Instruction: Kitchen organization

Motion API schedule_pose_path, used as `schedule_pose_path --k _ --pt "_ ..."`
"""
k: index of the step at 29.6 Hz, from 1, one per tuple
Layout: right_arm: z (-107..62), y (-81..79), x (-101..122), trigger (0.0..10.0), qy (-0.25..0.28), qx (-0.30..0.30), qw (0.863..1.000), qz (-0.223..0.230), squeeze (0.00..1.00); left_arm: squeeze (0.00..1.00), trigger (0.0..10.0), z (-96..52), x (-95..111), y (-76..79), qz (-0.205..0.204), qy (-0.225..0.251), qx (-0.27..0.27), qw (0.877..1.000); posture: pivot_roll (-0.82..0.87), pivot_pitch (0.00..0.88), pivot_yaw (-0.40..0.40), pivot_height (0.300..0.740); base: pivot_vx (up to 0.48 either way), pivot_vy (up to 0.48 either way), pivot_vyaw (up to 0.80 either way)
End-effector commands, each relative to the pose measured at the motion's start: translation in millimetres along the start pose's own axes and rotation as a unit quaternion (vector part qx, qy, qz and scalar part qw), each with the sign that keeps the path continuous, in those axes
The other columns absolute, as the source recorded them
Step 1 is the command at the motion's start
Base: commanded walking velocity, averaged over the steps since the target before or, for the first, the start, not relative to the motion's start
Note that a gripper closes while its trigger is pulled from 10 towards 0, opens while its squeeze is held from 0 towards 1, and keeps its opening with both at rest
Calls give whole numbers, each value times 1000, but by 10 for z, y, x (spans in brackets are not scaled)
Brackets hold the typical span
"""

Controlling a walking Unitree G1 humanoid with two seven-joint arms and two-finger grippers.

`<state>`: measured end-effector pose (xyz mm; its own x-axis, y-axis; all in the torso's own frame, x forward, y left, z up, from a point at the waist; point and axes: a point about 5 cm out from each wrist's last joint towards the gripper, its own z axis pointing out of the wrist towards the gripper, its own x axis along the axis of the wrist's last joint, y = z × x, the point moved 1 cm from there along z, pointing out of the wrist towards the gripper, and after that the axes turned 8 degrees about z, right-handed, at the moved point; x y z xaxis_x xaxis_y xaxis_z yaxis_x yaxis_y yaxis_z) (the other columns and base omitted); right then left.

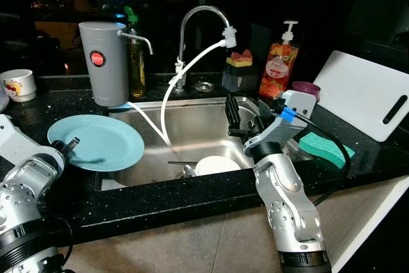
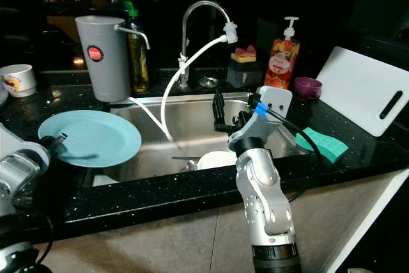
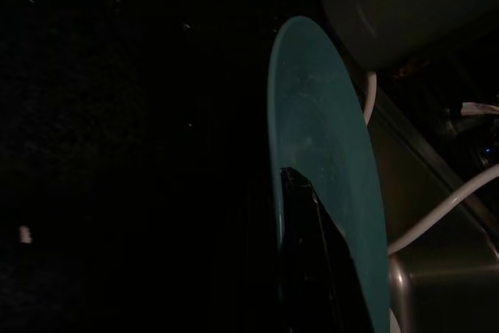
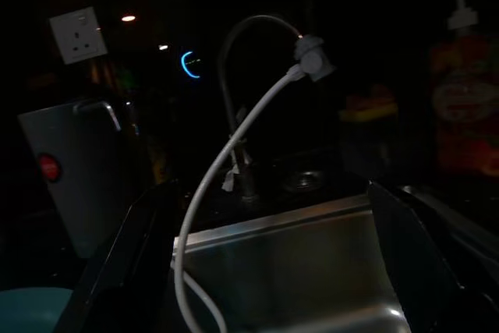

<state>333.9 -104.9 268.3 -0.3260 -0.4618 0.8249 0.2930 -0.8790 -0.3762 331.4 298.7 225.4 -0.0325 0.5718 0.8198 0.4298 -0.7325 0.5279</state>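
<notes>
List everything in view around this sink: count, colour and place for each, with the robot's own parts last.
plate: 1, light blue, over the counter and the sink's left edge, held at its rim
sink: 1, steel, centre
white dish: 1, white, in the sink's near part
tap: 1, chrome, behind the sink, white hose attached
water dispenser: 1, grey, back left
oil bottle: 1, yellowish, beside the dispenser
mug: 1, white, far left
soap bottle: 1, orange-red, back right
small bowl: 1, purple, right of the soap
cutting board: 1, white, far right
sponge: 1, green, right counter
left gripper: jaws shut on the plate's rim
right gripper: jaws open, over the sink
</notes>
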Motion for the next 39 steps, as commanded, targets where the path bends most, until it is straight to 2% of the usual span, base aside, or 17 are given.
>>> schedule_pose_path --k 1,3,4,5,6,9,10,12,14,17,19,21,23,25,28,30,39 --pt "14 12 5 10000 -2 -4 1000 -4 0 0 0 31 -64 -65 -4 -9 8 1000 113 57 -80 740 0 0 0" --pt "15 11 4 10000 -3 -4 1000 -4 0 0 0 26 -36 -36 -10 -1 -4 1000 113 57 -80 740 0 0 0" --pt "20 8 4 10000 -3 -4 1000 -4 0 0 2902 -2 35 51 -24 16 -37 999 113 57 -80 740 0 0 0" --pt "22 6 4 10000 -3 -3 1000 -4 0 0 9020 -25 83 110 -33 27 -58 997 113 57 -80 740 0 0 0" --pt "28 2 7 10000 -2 -3 1000 -4 0 0 10000 -71 159 218 -41 42 -96 994 113 57 -80 740 0 0 0" --pt "38 -14 34 10000 3 1 1000 1 0 0 10000 -232 324 502 -54 79 -201 975 115 56 -88 740 0 0 0" --pt "38 -14 34 10000 3 1 1000 1 0 0 10000 -232 324 502 -54 79 -201 975 115 56 -88 740 0 0 0" --pt "49 -36 39 10000 -5 7 999 47 0 0 10000 -368 326 713 -42 86 -295 951 115 56 -88 740 0 0 0" --pt "50 -52 26 10000 -17 13 996 90 0 0 10000 -430 304 795 -35 85 -336 938 110 53 -87 740 0 0 0" --pt "48 -68 15 10000 -28 20 991 127 0 0 10000 -467 284 838 -31 84 -358 929 110 53 -87 740 0 0 0" --pt "18 -126 36 10000 -42 53 972 225 0 0 10000 -557 244 913 -25 84 -403 911 103 52 -84 740 0 0 0" --pt "18 -126 36 10000 -42 53 972 225 0 0 10000 -557 244 913 -25 84 -403 911 103 52 -84 740 0 0 0" --pt "-25 -188 91 10000 -47 94 947 304 0 0 10000 -680 199 998 -26 84 -452 888 103 52 -84 740 0 0 0" --pt "-66 -244 101 10000 -61 128 929 340 0 0 10000 -774 176 1070 -31 85 -488 868 103 52 -84 740 0 0 0" --pt "-96 -280 99 10000 -70 146 919 360 0 0 10000 -812 165 1110 -32 86 -502 860 103 52 -84 740 0 0 0" --pt "-123 -321 121 10000 -75 166 902 391 0 0 10000 -850 170 1154 -40 88 -521 848 97 50 -85 740 0 0 0" --pt "-166 -347 74 10000 -114 182 892 397 0 0 10000 -925 109 1240 -26 80 -546 833 99 47 -84 740 0 0 0"
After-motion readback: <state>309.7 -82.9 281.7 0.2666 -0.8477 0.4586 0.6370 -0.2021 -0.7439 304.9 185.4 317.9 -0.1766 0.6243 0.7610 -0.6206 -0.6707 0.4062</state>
